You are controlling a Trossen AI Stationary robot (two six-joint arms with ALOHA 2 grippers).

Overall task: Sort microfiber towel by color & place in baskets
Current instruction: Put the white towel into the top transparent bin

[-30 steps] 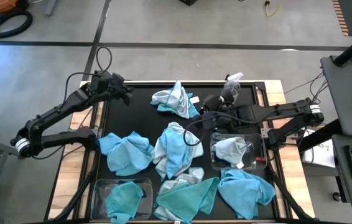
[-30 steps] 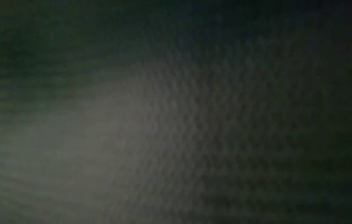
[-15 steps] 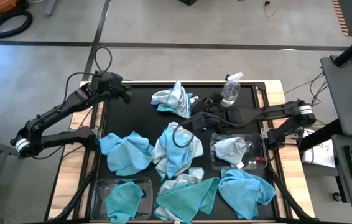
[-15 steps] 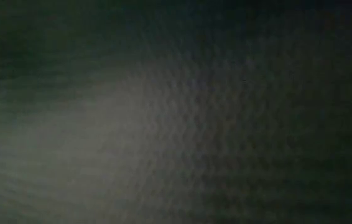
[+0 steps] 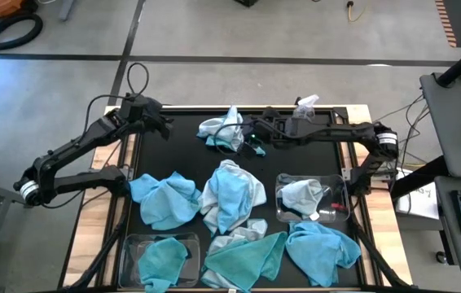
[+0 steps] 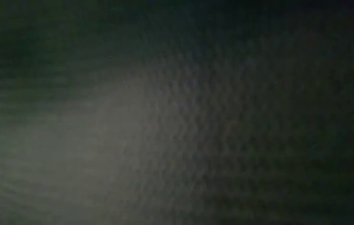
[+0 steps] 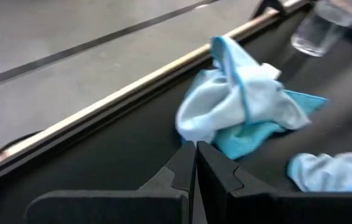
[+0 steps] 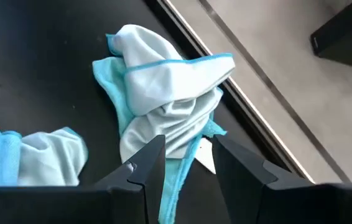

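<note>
I saw the desk point(image 5: 182, 138) strewn with microfiber towels, blue ones and pale ones, across its middle and near edge. One basket point(image 5: 316, 198) by the right edge held a pale towel; another basket point(image 5: 159, 257) at the near left corner held a teal one. At the far edge lay a pale towel point(image 5: 224, 129) over a teal one. My right pincer point(image 5: 251, 138) hung just beside it, fingers apart, holding nothing. My left pincer point(image 5: 164, 124) waited by the far left corner, fingers together.

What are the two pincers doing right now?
Left pincer: closed, holding nothing.
Right pincer: open, empty, at the pale towel.
</note>
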